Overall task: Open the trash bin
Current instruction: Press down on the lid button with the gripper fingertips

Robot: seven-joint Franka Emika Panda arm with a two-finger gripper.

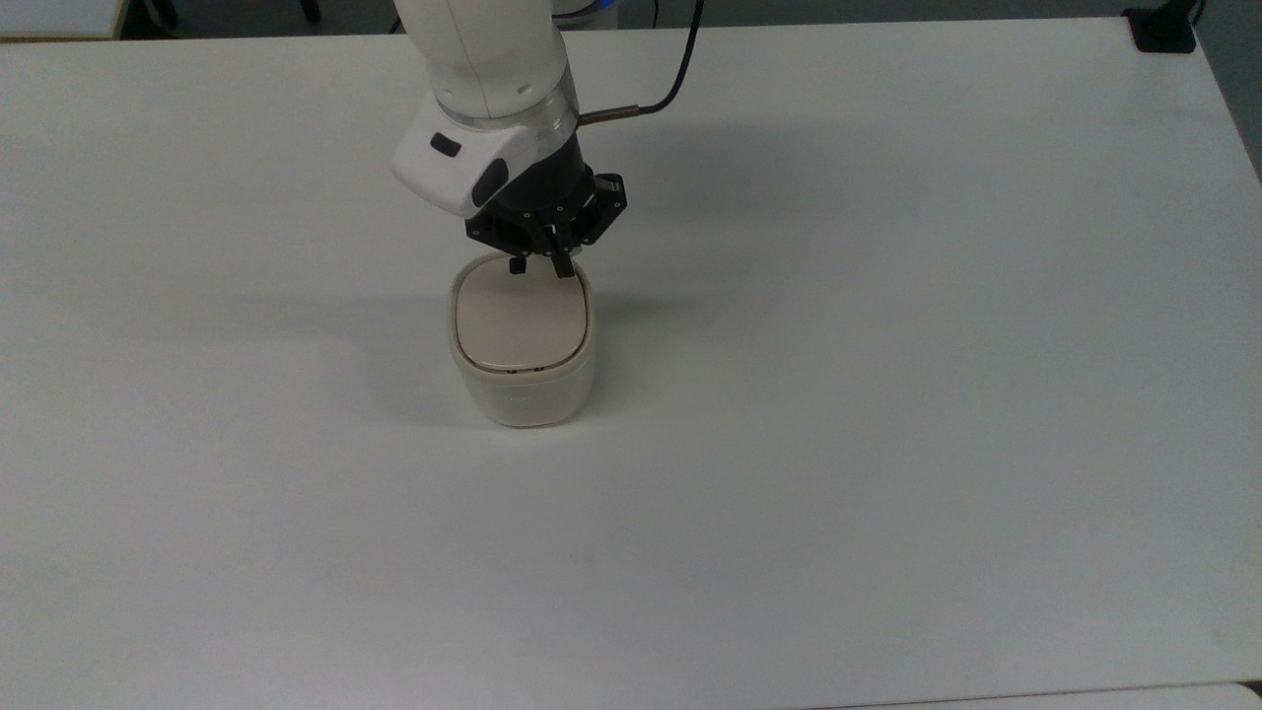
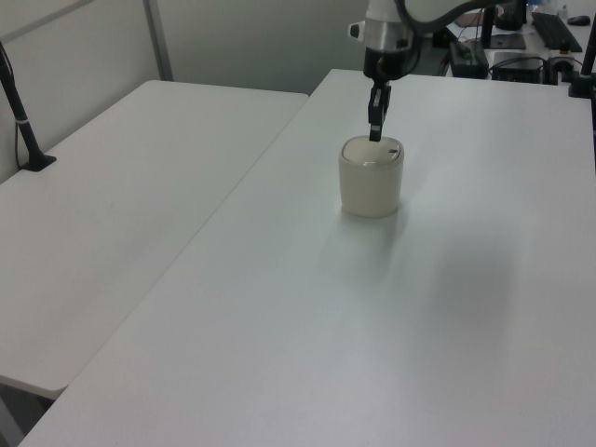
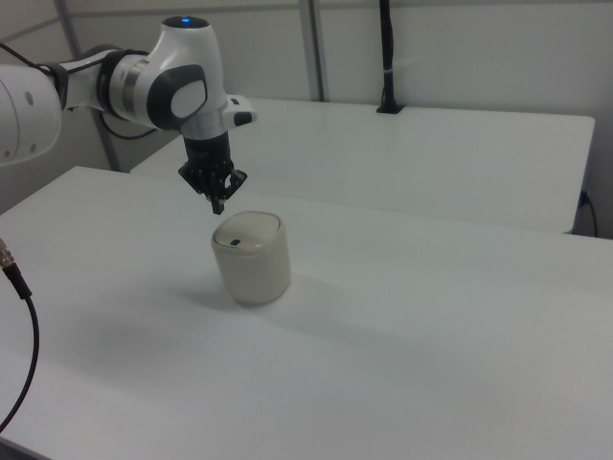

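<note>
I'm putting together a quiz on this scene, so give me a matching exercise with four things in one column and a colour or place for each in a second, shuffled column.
Things:
1. lid
2. button
3. gripper
4. table

Descriptions:
A. small black square near the lid's edge
B. white surface the trash bin stands on
C. flat beige top of the bin
D. black, hanging just above the bin's button edge

Pairs: 1-C, 2-A, 3-D, 4-B
</note>
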